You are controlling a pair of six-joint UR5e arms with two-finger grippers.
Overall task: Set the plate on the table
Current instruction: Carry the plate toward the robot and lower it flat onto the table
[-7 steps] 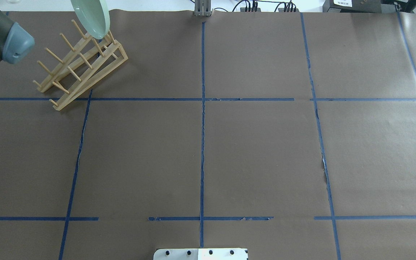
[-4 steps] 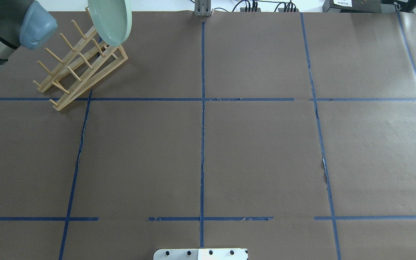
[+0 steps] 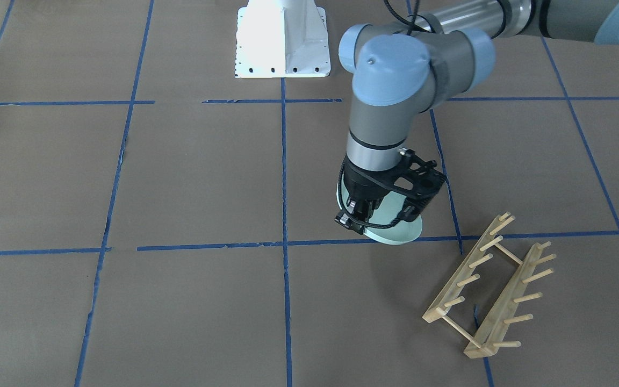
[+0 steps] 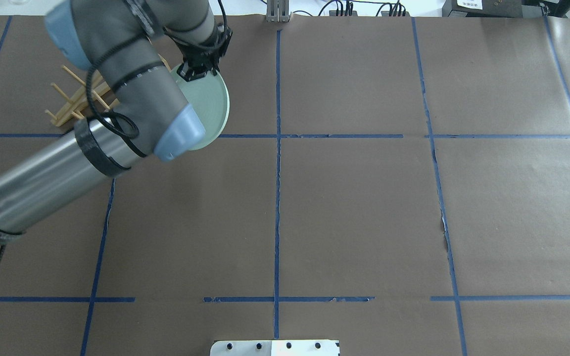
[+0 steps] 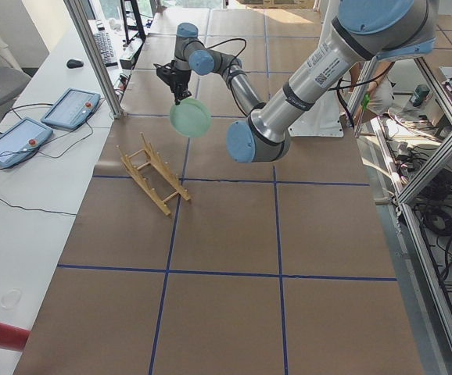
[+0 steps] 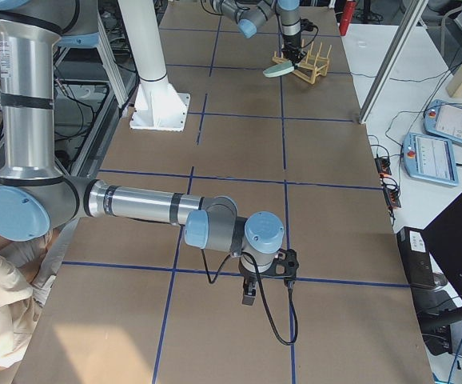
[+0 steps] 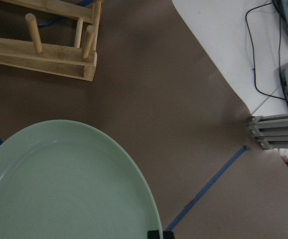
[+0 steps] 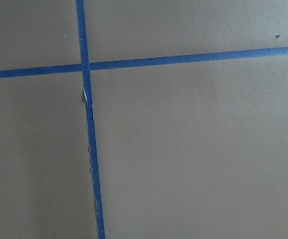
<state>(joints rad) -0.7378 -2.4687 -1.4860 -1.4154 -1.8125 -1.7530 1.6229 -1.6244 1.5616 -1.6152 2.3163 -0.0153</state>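
The pale mint-green plate (image 4: 213, 106) hangs from my left gripper (image 4: 197, 71), which is shut on its far rim. The plate is off the wooden rack (image 4: 74, 99), just right of it, face up and tilted, over the brown paper table (image 4: 354, 198). The front view shows the left gripper (image 3: 360, 223) on the plate (image 3: 403, 231), low over a blue tape line. The left wrist view shows the plate (image 7: 59, 184) and the rack (image 7: 49, 50) behind it. My right gripper (image 6: 248, 298) shows only in the right side view, low over the table; I cannot tell its state.
The empty rack (image 3: 489, 290) stands beside the plate. The white metal base (image 3: 282, 40) is at the robot's side of the table. A metal post (image 4: 278, 12) stands at the far edge. The left arm's wrist (image 4: 166, 128) covers part of the plate from above.
The left arm has swung into view. The plate moved from above the rack's far end to the right and nearer, turning from upright to tilted.
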